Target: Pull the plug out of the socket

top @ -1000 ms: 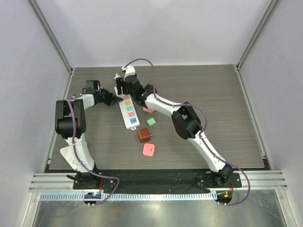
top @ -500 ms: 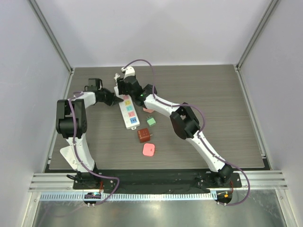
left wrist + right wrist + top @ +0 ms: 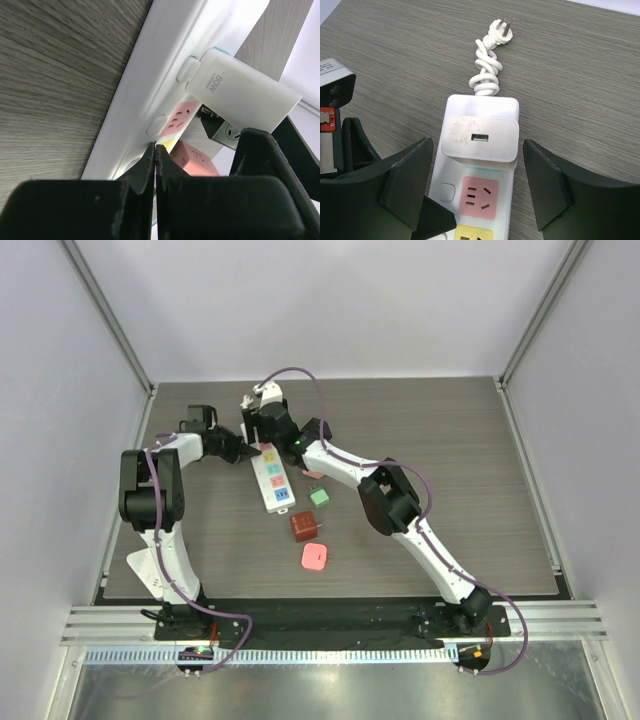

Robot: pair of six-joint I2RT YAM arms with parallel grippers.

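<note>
The socket (image 3: 272, 480) is a long white power strip lying on the wood table, with pink (image 3: 480, 197) and yellow outlets showing. The plug (image 3: 480, 139), a white USB charger block, sits in the strip's far end outlet, also seen side-on as the plug (image 3: 245, 92). My right gripper (image 3: 477, 165) hangs open over it, one finger on each side, not touching it. My left gripper (image 3: 156, 146) is shut with nothing in it, its tips on the strip's top, beside the yellow outlet. From above, the left gripper (image 3: 243, 448) and right gripper (image 3: 262, 426) meet at the strip's far end.
The strip's short coiled cord (image 3: 487, 70) lies beyond its far end. To the right of the strip lie a green adapter (image 3: 320, 496), a brown one (image 3: 304, 527), a pink one (image 3: 314, 557) and a small pink piece (image 3: 312, 473).
The left gripper has stayed on the strip's top. The right gripper has come down slightly over the strip's far end, and its jaws have widened a little.
</note>
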